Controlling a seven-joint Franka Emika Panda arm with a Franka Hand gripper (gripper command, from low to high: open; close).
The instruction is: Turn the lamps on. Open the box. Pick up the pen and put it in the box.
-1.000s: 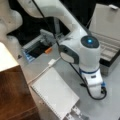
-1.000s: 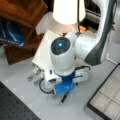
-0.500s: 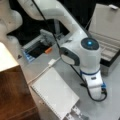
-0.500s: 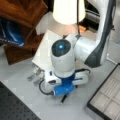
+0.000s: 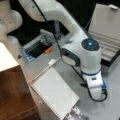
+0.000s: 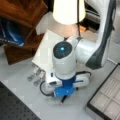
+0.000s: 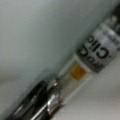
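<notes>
One of the lamps point(image 6: 68, 11) glows at a front view's top; a cream shade point(image 5: 6, 57) shows at a front view's left. The box point(image 5: 107, 47) stands open, its lid raised and its beige lining showing; a corner of its tray point(image 6: 107, 97) shows at a front view's bottom right. The pen point(image 7: 82, 67) fills the wrist view diagonally, very close: black and chrome lower left, a clear section, then a silvery printed label. My gripper point(image 6: 63, 96) points straight down at the table beside the box. The wrist hides its fingers in both front views.
A white spiral notebook point(image 5: 55, 92) lies left of the arm, also seen behind the wrist point(image 6: 47, 47). A brown wooden cabinet point(image 5: 12, 95) stands at the left edge. Metal clips point(image 6: 36, 75) lie by the notebook's corner. A white cable point(image 5: 42, 72) crosses the table.
The wrist has sunk a little further toward the table. Box, lamp and notebook have not moved.
</notes>
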